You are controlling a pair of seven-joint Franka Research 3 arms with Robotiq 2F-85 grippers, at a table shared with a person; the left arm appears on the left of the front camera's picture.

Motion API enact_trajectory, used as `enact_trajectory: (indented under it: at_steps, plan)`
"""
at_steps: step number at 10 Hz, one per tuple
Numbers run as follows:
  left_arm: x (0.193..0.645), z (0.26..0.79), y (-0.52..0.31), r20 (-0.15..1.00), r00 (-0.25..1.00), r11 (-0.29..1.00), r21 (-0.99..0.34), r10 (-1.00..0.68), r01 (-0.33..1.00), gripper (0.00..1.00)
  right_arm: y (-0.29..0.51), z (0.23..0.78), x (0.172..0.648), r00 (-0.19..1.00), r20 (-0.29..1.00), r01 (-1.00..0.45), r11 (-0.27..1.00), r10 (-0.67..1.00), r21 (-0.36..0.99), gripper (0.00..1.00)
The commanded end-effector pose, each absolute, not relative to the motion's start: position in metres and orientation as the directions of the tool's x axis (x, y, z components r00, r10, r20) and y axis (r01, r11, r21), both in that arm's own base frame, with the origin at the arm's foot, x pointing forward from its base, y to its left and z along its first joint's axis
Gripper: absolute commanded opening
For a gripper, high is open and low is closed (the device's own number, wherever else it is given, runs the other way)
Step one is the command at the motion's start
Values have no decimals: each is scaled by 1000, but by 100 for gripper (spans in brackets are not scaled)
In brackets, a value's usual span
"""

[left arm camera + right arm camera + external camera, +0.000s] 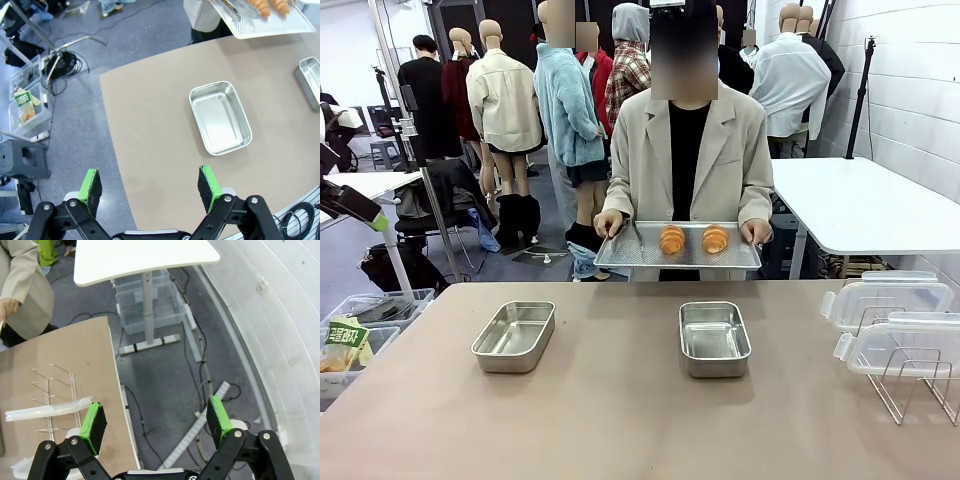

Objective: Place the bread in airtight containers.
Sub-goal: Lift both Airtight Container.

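Two rolls [672, 239] lie side by side on the person's tray [620, 255] beyond two empty pans [514, 336], at 1 o'clock from the spread, empty left gripper [150, 181], seemingly nearer than the equally spread right gripper [156, 419] aimed off-table.

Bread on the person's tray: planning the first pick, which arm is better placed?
Probably left: the open left gripper faces the table with the bread in sight; the right gripper points at floor beyond it.
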State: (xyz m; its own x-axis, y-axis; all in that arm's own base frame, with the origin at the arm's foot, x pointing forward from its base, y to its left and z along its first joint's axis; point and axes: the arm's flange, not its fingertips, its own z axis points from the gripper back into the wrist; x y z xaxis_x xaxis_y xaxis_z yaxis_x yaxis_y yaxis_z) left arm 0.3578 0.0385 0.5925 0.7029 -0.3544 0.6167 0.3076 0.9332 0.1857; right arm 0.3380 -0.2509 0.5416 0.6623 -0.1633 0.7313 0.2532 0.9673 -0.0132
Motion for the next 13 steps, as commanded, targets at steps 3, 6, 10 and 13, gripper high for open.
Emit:
enact_trajectory:
  at_steps: [3,6,10,13]
  plan:
    - [361,592,40,626,696,934,187,-352,304,100,-250,540,338,664,729,255,967,-167,-11,100]
    - [361,592,40,626,696,934,187,-352,304,100,-250,540,338,664,729,255,967,-167,-11,100]
    - [361,592,40,626,696,934,187,-352,304,100,-250,540,338,664,729,255,967,-167,-11,100]
    - [361,592,40,626,696,934,187,-352,304,100,-250,540,338,664,729,255,967,-167,-11,100]
